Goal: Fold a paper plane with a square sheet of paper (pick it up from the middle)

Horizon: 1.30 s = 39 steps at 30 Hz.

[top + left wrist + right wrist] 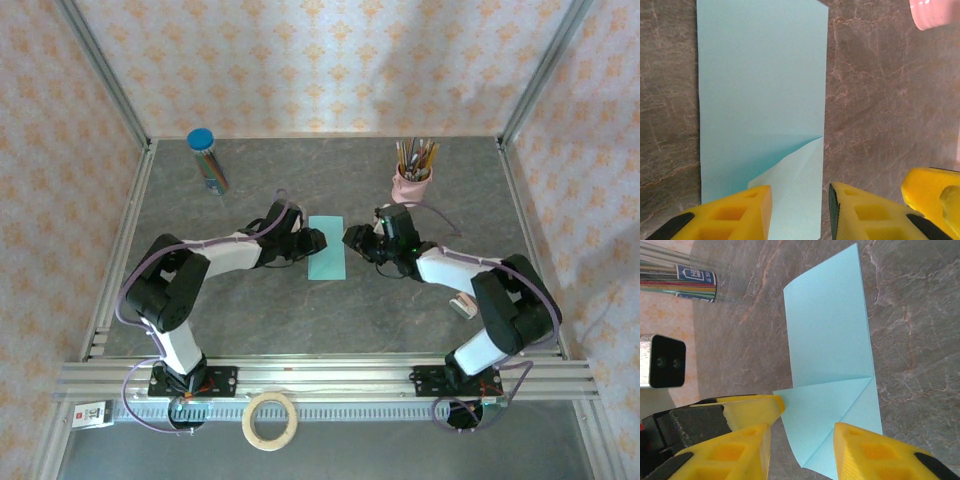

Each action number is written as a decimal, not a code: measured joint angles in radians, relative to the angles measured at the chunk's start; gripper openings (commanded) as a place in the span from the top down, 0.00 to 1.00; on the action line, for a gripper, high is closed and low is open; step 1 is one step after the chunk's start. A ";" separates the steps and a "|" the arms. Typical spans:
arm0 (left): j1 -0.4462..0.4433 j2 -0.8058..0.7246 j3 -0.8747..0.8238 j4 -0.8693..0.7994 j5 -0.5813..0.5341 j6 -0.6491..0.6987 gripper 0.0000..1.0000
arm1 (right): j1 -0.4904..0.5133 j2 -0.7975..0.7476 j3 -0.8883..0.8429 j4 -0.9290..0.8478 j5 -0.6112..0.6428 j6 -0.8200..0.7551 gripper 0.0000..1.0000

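The light turquoise sheet of paper (326, 262) lies flat on the grey table, folded into a narrow rectangle. At its near end a corner is turned down into a triangular flap (827, 410), which is slightly lifted in the left wrist view (795, 185). My left gripper (312, 240) stands open over that end, its yellow fingers (740, 215) apart with the flap between them (800, 212). My right gripper (352, 238) faces it from the other side, also open (802, 452), beside the paper's right edge. Neither grips the paper. No paper plane shape is formed.
A clear tube of coloured pencils with a blue cap (207, 158) stands back left (680, 282). A pink cup of pencils (412, 178) stands back right (935, 12). A tape roll (271, 420) lies in front of the rail. Cage posts frame the table.
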<state>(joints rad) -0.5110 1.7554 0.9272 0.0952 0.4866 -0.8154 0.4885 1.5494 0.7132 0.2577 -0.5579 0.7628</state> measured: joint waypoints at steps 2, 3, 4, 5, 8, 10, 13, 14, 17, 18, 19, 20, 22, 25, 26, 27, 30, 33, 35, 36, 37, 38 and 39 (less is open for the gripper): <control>0.001 0.007 -0.003 0.001 0.003 0.000 0.66 | 0.003 0.016 0.000 0.010 -0.002 0.012 0.63; 0.002 0.008 -0.004 0.001 0.003 0.000 0.67 | 0.004 0.025 0.000 0.014 -0.003 0.016 0.63; 0.002 0.011 -0.005 0.002 0.003 0.000 0.67 | 0.005 0.032 0.000 0.016 -0.005 0.022 0.63; 0.002 0.016 -0.005 0.003 0.002 0.000 0.67 | 0.006 0.041 0.000 0.018 -0.008 0.026 0.64; 0.002 0.028 -0.009 0.004 -0.002 0.000 0.68 | 0.013 0.058 0.000 0.020 -0.011 0.039 0.64; 0.003 0.032 -0.018 0.004 -0.008 0.000 0.68 | 0.018 0.066 0.004 0.020 -0.011 0.048 0.64; 0.006 0.039 -0.038 0.004 -0.021 0.000 0.69 | 0.025 0.077 0.011 0.019 -0.015 0.064 0.64; 0.007 0.041 -0.044 0.005 -0.024 0.000 0.69 | 0.028 0.084 0.016 0.019 -0.015 0.072 0.64; 0.010 0.043 -0.055 0.023 -0.025 -0.008 0.69 | 0.035 0.104 0.025 0.019 -0.016 0.093 0.64; 0.010 0.043 -0.059 0.029 -0.026 -0.011 0.69 | 0.037 0.109 0.026 0.019 -0.016 0.101 0.64; 0.010 0.042 -0.063 0.036 -0.027 -0.015 0.69 | 0.040 0.115 0.028 0.018 -0.015 0.107 0.65; 0.010 0.042 -0.066 0.045 -0.028 -0.019 0.69 | 0.043 0.121 0.032 0.011 -0.015 0.114 0.65; 0.014 0.042 -0.072 0.056 -0.028 -0.026 0.69 | 0.048 0.130 0.041 0.002 -0.014 0.123 0.65; 0.015 0.042 -0.080 0.071 -0.028 -0.041 0.70 | 0.056 0.140 0.058 -0.011 -0.013 0.136 0.68; 0.015 0.042 -0.082 0.076 -0.027 -0.049 0.70 | 0.060 0.143 0.065 -0.016 -0.009 0.140 0.69; 0.015 0.042 -0.085 0.081 -0.028 -0.052 0.70 | 0.061 0.146 0.071 -0.019 -0.008 0.144 0.70; 0.016 0.042 -0.087 0.088 -0.027 -0.067 0.70 | 0.062 0.163 0.091 -0.027 0.000 0.154 0.71; 0.016 0.040 -0.093 0.098 -0.027 -0.082 0.70 | 0.062 0.185 0.109 -0.043 0.013 0.158 0.71; 0.016 0.040 -0.097 0.104 -0.027 -0.088 0.70 | 0.063 0.198 0.112 -0.049 0.017 0.161 0.71; 0.016 0.040 -0.099 0.108 -0.027 -0.093 0.70 | 0.064 0.204 0.112 -0.054 0.018 0.162 0.71; 0.016 0.040 -0.101 0.113 -0.027 -0.098 0.70 | 0.065 0.209 0.112 -0.057 0.018 0.162 0.71; 0.016 0.040 -0.104 0.119 -0.027 -0.101 0.71 | 0.065 0.212 0.112 -0.059 0.019 0.162 0.71; 0.017 0.040 -0.107 0.124 -0.027 -0.103 0.71 | 0.066 0.215 0.112 -0.060 0.019 0.163 0.71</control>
<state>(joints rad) -0.4942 1.7954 0.8204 0.2192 0.4591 -0.9188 0.5541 1.7645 0.8253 0.1978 -0.5388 0.9253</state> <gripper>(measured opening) 0.296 0.290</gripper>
